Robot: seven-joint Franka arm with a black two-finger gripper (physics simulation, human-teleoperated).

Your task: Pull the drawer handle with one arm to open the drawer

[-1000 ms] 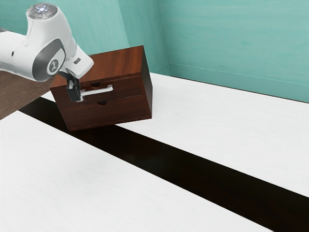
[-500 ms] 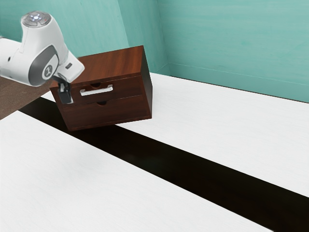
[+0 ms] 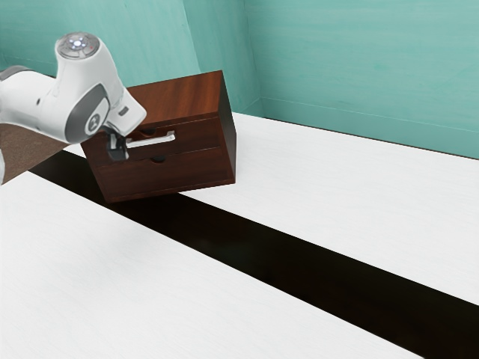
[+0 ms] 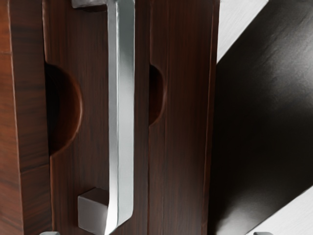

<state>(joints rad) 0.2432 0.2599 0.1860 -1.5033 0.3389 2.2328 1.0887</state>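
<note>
Jaws open at end of handle (image 3: 152, 139) | silver bar on upper drawer (image 3: 196, 134) | dark wood, flush with cabinet (image 3: 176, 93)

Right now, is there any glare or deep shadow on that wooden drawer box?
Exterior view: the drawer box has a soft sheen on top, and its front is darker. Wrist view: the metal handle gleams along its length, while the curved recess behind it sits in deep shadow.

The dark wooden drawer (image 3: 196, 134), apparently shut and flush, carries a silver bar handle (image 3: 152, 139) lying across its front.
</note>
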